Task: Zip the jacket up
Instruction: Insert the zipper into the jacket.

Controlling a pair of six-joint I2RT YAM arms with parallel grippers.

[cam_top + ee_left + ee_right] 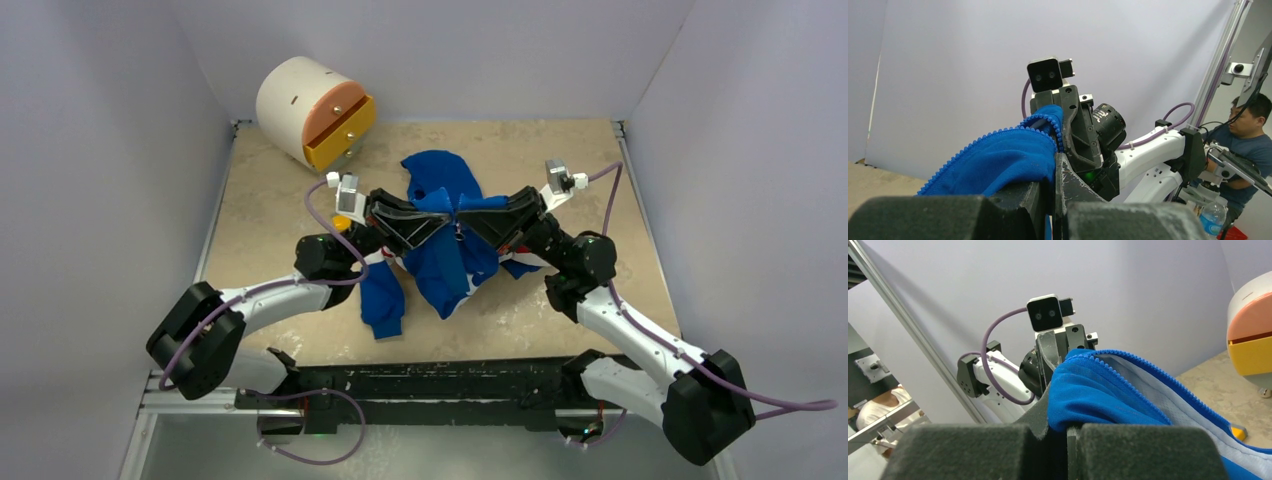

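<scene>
The royal-blue jacket (pixel 440 262) lies crumpled in the middle of the table, its upper part lifted between the two arms. My left gripper (pixel 443 224) and right gripper (pixel 472 224) meet tip to tip above it. In the left wrist view my left gripper (pixel 1054 167) is shut on a fold of the jacket (pixel 998 160), with a line of zipper teeth (pixel 1060 131) running up beside it. In the right wrist view my right gripper (pixel 1067 426) is shut on another fold of the jacket (pixel 1098 395), which shows blue zipper teeth (pixel 1148 371) and a pale mesh lining (pixel 1168 390).
A white round drawer unit (pixel 312 112) with orange and yellow drawer fronts stands at the back left. A small yellow block (pixel 341 224) sits by the left arm. Walls close the table on three sides. A person (pixel 1243 135) sits beyond the right arm.
</scene>
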